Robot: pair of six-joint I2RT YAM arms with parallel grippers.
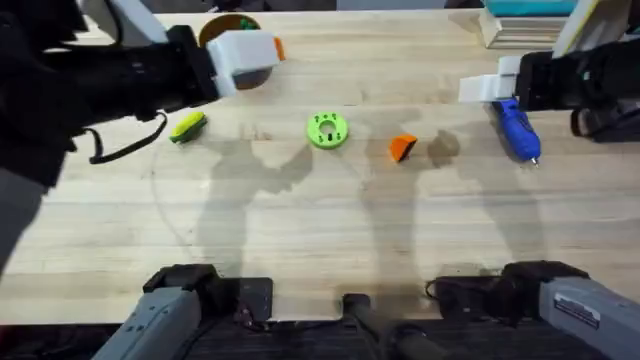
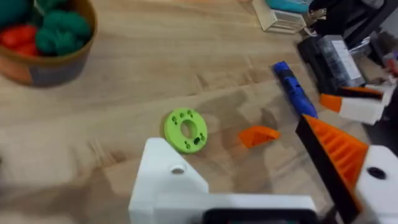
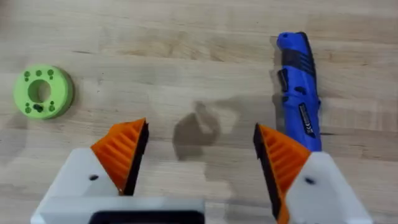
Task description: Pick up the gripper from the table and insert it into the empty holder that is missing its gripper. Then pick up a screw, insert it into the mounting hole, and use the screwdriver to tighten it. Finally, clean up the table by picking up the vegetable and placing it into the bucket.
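Note:
The orange ribbed gripper (image 1: 402, 148) (image 2: 258, 135) lies on the table right of centre. My left gripper (image 1: 250, 55) (image 2: 239, 155) hovers open at the back left; one of its fingers is a bare white holder (image 2: 165, 177) with a small mounting hole (image 2: 177, 169). The bucket (image 1: 235, 28) (image 2: 46, 43) sits just behind it, with red and green items inside. The yellow-green vegetable (image 1: 188, 127) lies to the left. My right gripper (image 1: 485, 88) (image 3: 199, 130) is open beside the blue screwdriver (image 1: 517, 128) (image 3: 298, 87) (image 2: 293, 90). A screw is in the lime-green disc.
A lime-green disc with holes (image 1: 327, 130) (image 2: 185, 129) (image 3: 42, 92) lies mid-table, left of the orange piece. A wooden box with a teal top (image 1: 520, 22) stands at the back right. Both arm bases (image 1: 200, 295) sit along the front edge.

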